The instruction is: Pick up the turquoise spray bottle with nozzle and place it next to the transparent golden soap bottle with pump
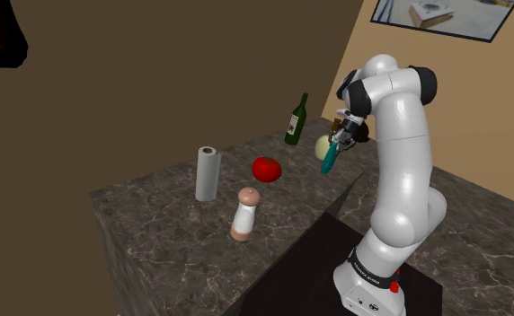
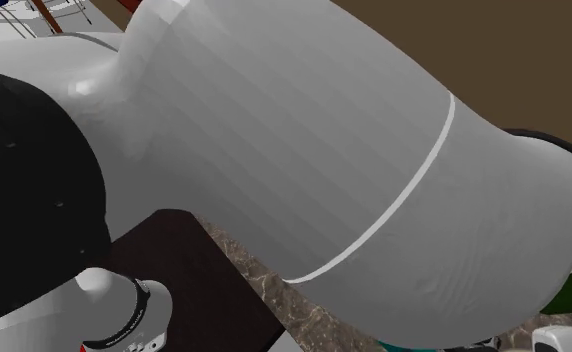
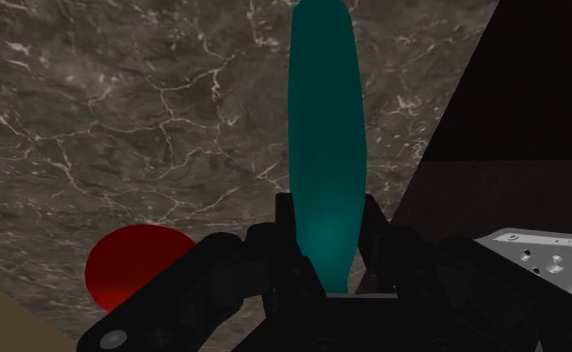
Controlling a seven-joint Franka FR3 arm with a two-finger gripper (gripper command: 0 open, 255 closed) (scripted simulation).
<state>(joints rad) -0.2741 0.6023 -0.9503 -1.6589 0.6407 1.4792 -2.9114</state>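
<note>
Holding: gripper (image 3: 326, 262) is clenched on the teal spray bottle (image 3: 324, 140), which hangs tilted above the dark veined counter (image 1: 156, 215), close to the arm. Pick-up judged complete. Left to do: carry and set-down beside the soap bottle, probably the golden-brown shape (image 1: 322, 144) partly hidden behind the gripper, though its identity is uncertain.

No legible text; white lettering on arm base (image 1: 369, 269) too small to read
</note>
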